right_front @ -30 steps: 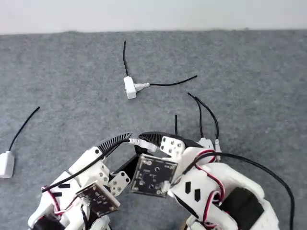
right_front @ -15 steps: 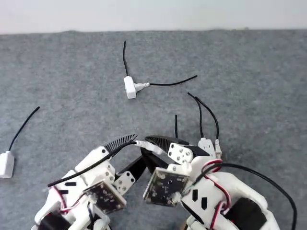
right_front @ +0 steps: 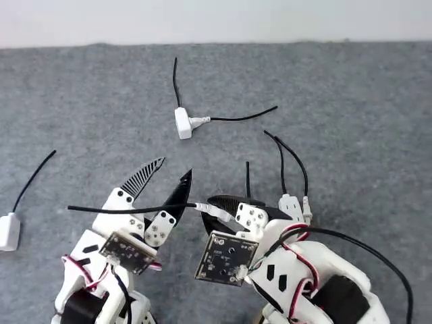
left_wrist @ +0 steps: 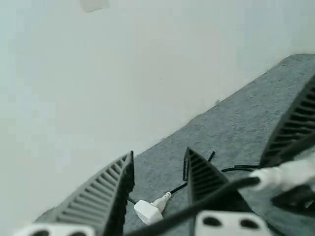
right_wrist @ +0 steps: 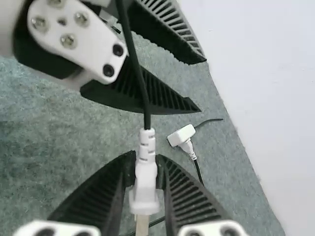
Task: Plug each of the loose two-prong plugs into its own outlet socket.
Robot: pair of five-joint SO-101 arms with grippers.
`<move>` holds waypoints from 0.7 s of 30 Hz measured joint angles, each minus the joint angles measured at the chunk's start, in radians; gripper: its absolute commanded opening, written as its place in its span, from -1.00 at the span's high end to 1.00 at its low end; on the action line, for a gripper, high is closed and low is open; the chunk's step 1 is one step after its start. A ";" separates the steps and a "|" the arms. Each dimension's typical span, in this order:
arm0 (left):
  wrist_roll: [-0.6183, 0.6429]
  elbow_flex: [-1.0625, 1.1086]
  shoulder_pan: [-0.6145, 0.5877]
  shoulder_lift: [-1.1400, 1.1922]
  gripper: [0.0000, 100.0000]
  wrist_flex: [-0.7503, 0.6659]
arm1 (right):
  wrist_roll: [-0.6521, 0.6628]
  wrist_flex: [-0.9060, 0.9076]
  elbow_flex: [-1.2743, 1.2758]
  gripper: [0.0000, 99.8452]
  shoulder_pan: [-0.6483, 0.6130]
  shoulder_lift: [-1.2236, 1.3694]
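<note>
Fingers of right gripper (right_wrist: 145,158) clenched on a white plug (right_wrist: 143,189), high over the tabletop (right_front: 351,108) in front of both arms. Its black cord (right_wrist: 132,59) runs across the left gripper (right_front: 174,169), whose fingers are spread and empty.

Risk: the cord likely snags on those spread fingers once the plug travels, twisting it in the grasp. Prongs hidden, facing unsure, so a misaligned insertion is possible.

Count:
- one held plug
- one plug-and-socket pair (right_front: 183,123) already joined, far middle
- one lone socket (right_front: 8,231) at the left edge
- two small white pieces (right_front: 290,201) beside the right arm, kind unclear
</note>
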 measured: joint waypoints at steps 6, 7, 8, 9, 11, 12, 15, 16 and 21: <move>0.006 -0.057 0.072 0.000 0.68 0.103 | 0.000 -0.034 0.080 0.98 -0.003 0.000; 0.006 -0.068 0.083 0.000 0.68 0.123 | 0.000 -0.044 0.094 0.98 -0.002 0.000; 0.006 -0.080 0.094 0.000 0.68 0.141 | 0.000 -0.052 0.103 0.98 0.002 0.000; 0.006 -0.092 0.103 0.000 0.68 0.158 | 0.000 -0.058 0.106 0.98 0.002 0.005; 0.011 -0.101 0.124 0.000 0.68 0.170 | 0.000 -0.063 0.112 0.98 0.000 0.002; 0.011 -0.101 0.132 0.000 0.68 0.170 | 0.000 -0.063 0.112 0.98 0.000 0.002; 0.012 -0.103 0.141 -0.002 0.68 0.172 | 0.002 -0.063 0.124 0.98 0.000 0.005; 0.012 -0.103 0.141 -0.002 0.68 0.172 | 0.002 -0.063 0.130 0.98 0.000 0.011; 0.011 -0.089 0.117 -0.002 0.68 0.138 | 0.003 -0.063 0.147 0.98 -0.006 0.014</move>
